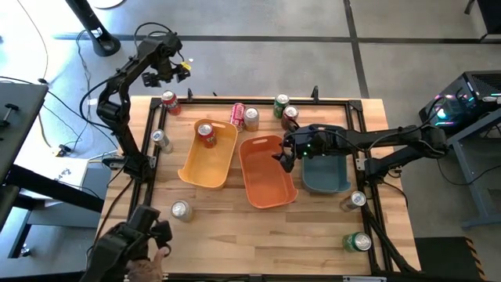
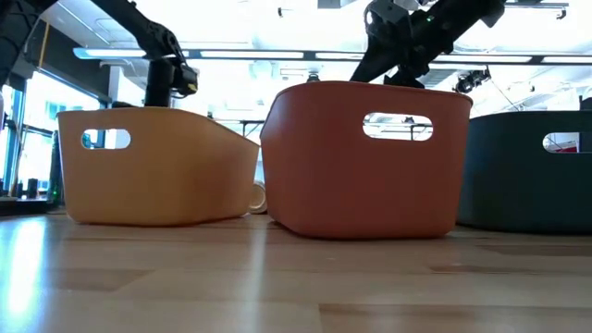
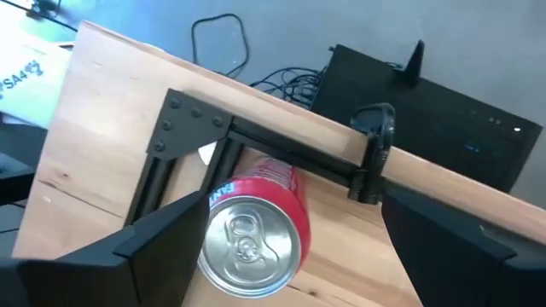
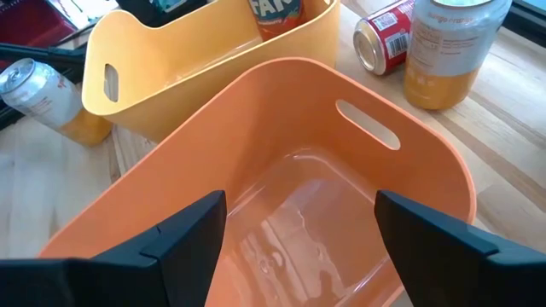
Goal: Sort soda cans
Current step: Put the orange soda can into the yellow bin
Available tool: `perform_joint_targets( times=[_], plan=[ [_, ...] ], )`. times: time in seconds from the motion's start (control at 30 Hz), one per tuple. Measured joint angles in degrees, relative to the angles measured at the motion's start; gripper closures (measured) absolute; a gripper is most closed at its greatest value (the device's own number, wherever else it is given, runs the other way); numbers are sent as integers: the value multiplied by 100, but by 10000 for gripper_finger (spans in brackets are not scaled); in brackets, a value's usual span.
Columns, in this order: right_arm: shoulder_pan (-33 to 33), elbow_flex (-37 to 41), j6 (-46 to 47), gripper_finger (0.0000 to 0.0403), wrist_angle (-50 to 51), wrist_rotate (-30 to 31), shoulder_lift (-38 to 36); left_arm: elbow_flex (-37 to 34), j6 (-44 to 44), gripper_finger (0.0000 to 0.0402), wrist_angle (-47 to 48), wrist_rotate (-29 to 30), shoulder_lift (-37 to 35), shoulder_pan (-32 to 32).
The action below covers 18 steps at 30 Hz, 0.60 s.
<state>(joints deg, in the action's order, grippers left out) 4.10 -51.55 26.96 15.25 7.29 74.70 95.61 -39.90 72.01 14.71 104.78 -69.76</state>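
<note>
Left of the orange bin (image 1: 266, 182), the left gripper (image 3: 281, 247) hangs with jaws spread over an upright red can (image 1: 170, 102); descending off-centre could topple it. The right gripper (image 4: 299, 239), jaws spread and empty, hovers above that bin.

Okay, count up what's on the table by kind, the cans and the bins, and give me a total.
Soda cans: 10
Plastic bins: 3
Total: 13
</note>
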Motion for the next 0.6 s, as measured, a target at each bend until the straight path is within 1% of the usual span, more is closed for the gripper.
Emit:
perform_joint_targets(
  times=[0.13,0.37,0.47,0.6],
  plan=[
    [0,0,-5,107,10,-1,0,57,103,62,201,93,147,62],
    [0,0,-45,107,26,2,0,399,106,62,809,277,618,117],
    [4,0,-158,107,28,5,0,433,247,62,977,272,694,153],
    [23,0,-258,107,33,10,0,435,249,62,1074,453,805,217]
  ],
)
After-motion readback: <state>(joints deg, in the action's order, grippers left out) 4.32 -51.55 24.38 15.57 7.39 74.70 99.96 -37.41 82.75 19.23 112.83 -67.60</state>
